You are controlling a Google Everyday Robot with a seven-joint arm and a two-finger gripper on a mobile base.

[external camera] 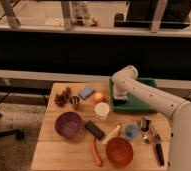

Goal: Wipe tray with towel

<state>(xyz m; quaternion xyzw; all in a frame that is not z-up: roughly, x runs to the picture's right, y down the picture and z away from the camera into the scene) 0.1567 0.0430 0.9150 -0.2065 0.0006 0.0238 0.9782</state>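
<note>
A green tray [140, 100] sits at the back right of the wooden table [59, 145]. My white arm reaches in from the right and bends down over the tray's left part. My gripper [119, 98] is low over the tray's left side, pointing down at its floor. A towel is not visible; anything under the gripper is hidden.
On the table are a purple bowl [68, 123], an orange bowl [119, 150], a white cup [102, 110], a carrot [96, 152], a black remote [94, 130], a blue sponge [86, 92], an orange fruit [98, 97], a pinecone [62, 97] and utensils [150, 136].
</note>
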